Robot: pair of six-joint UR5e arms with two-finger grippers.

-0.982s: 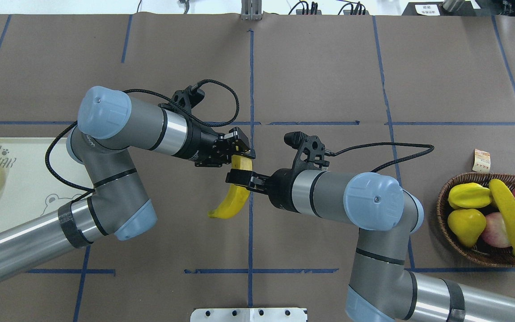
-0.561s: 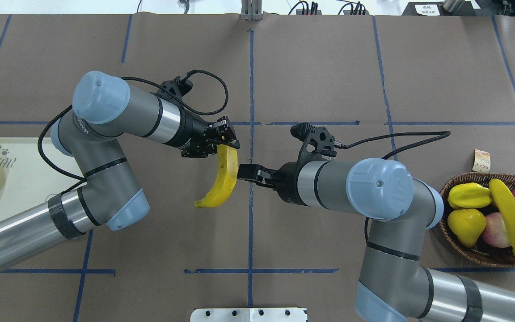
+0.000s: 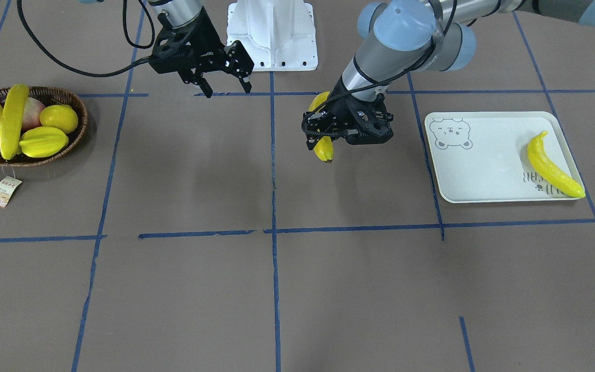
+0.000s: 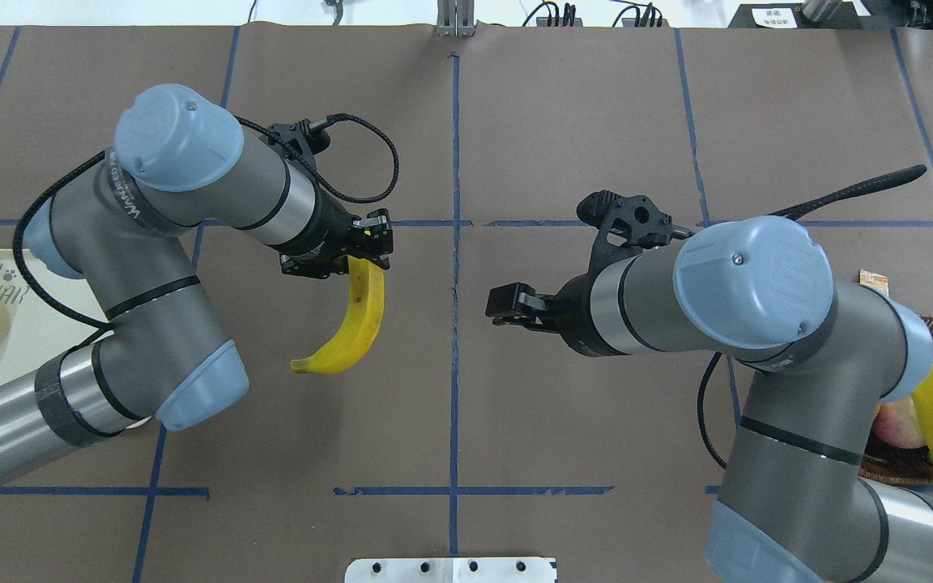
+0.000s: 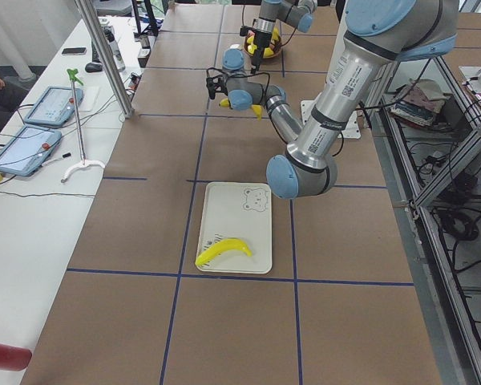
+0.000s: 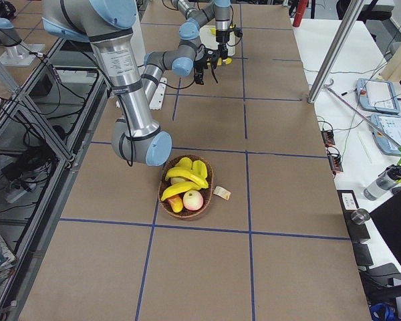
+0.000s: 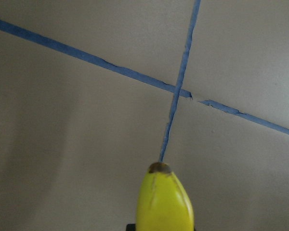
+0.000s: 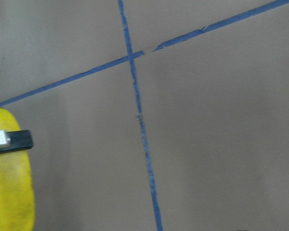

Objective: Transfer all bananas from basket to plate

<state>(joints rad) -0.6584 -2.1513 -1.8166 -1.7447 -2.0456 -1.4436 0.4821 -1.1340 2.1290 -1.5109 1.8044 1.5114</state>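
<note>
One banana hangs in the left jaws in the front-facing view, clamped tight above the tabletop. The right jaws stand spread wide and empty. Beyond the left jaws the plate carries a second banana, and past the right jaws the basket holds two more bananas. Overhead, the held banana curves away below the left jaws, well apart from the right jaws.

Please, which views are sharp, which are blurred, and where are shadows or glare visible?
Overhead exterior: sharp, evenly lit; the held banana is crisp. Exterior front-facing: sharp; faint soft shadows on the table. Left wrist-mounted: the held banana's tip is slightly soft, the tape lines a little blurred. Right wrist-mounted: the held banana at the left edge is clearly out of focus.
</note>
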